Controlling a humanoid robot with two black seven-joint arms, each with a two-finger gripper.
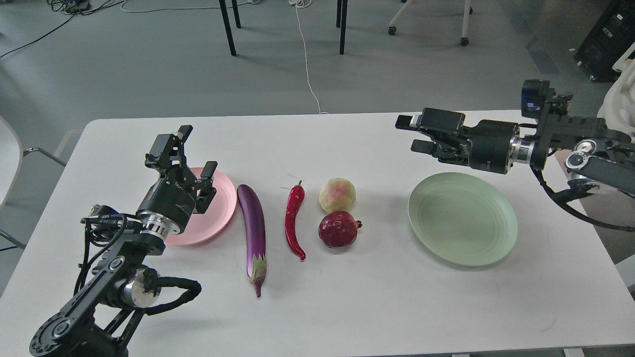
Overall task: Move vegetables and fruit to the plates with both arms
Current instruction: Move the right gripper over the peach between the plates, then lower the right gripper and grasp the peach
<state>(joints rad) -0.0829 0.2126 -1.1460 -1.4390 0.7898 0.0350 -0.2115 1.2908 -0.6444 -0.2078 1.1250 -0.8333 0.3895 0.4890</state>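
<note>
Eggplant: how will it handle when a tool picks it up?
The eggplant has glossy skin, so it is probably slippery. It is long and looks stiff, so gripped near one end it would likely tilt. Lying flat, it may roll sideways if nudged.

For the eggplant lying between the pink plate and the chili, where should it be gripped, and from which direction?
Probably mid-body on the eggplant, coming from above, with fingers closing across its width. It lies flat and lengthwise, stem end toward the camera, tapering there. The open left tool over the pink plate is closest.
</note>
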